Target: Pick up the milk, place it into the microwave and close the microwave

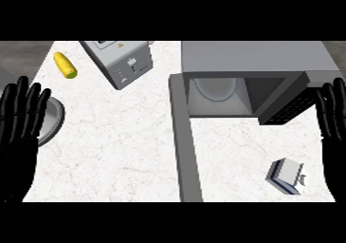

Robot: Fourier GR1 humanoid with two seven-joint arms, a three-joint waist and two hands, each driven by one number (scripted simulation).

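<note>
On the worktop, milk sits at four o'clock, probably light and stiff; clasp its sides. The left hand and right hand are straight-fingered, empty.

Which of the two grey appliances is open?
The microwave at right: its door swings out toward the robot, baring the cavity. The smaller box near the corn shows no opening.

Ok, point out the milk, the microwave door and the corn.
milk (287, 176), head view, middle of the carton's white side.
microwave door (188, 156), head view, midway along the open door's grey edge.
corn (65, 65), head view, middle of the yellow cob.
</note>
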